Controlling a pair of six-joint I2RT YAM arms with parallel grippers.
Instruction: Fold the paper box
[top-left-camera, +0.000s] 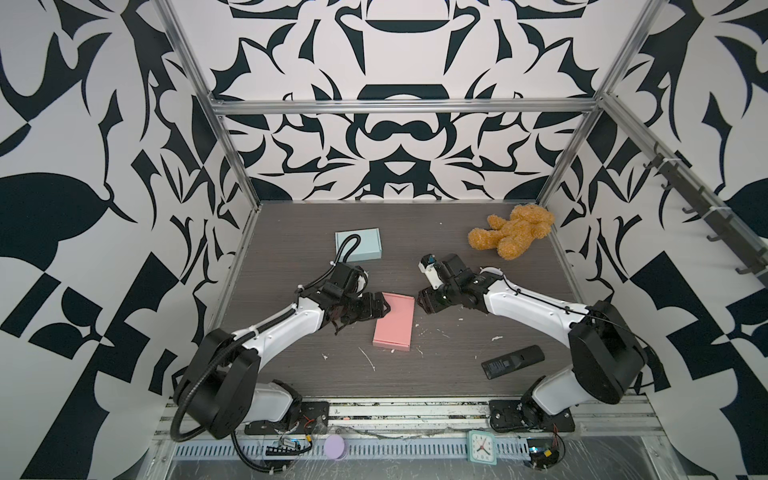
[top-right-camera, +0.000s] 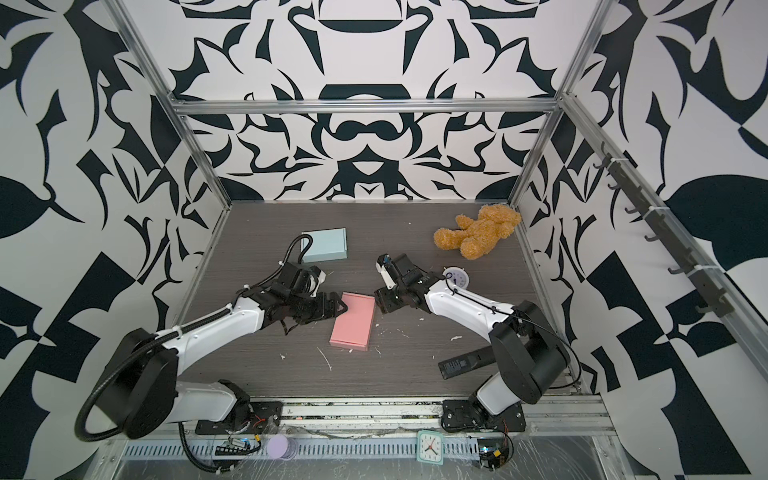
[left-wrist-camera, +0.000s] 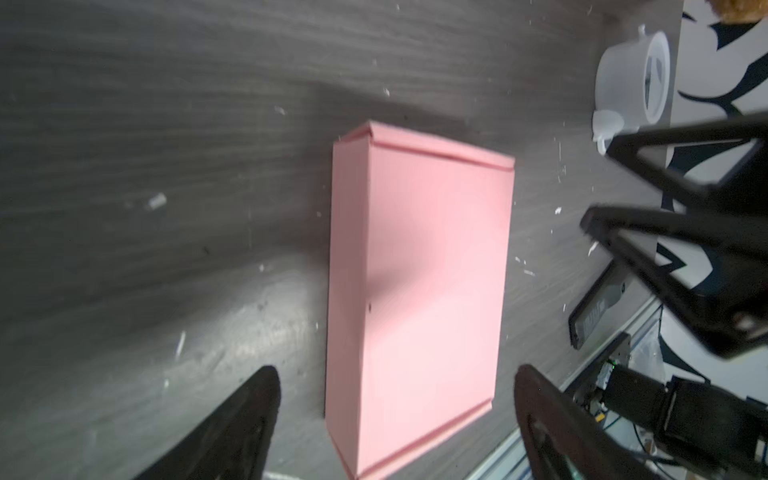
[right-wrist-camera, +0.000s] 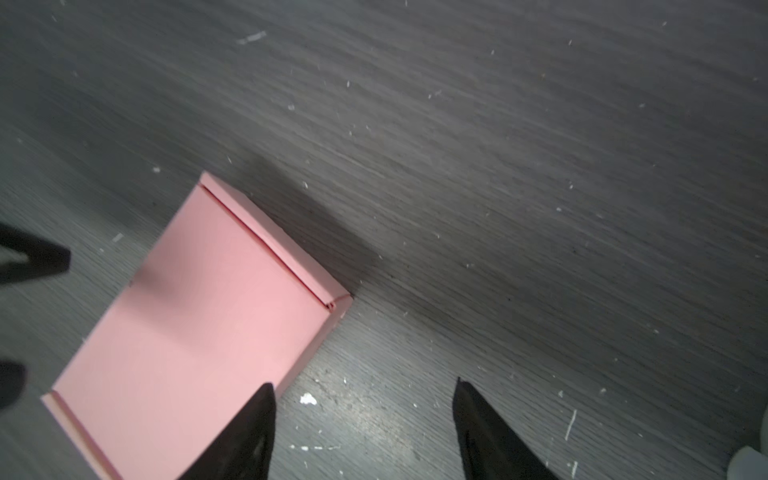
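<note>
Dark wood-grain tabletop (top-left-camera: 399, 232) | closed pink paper box (top-left-camera: 394, 326) flat between grippers | left gripper (top-left-camera: 384, 309) jaws apart at box's left edge | right gripper (top-left-camera: 422, 305) jaws apart, just beside box's right edge

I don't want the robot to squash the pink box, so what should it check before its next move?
1. Pink box closed, lying flat on the table: ok.
2. Left gripper open, holding nothing: ok.
3. Right gripper open, holding nothing: ok.
4. Box flaps fully tucked in: cannot tell.
5. Remote and teddy bear away from the box: ok.
</note>
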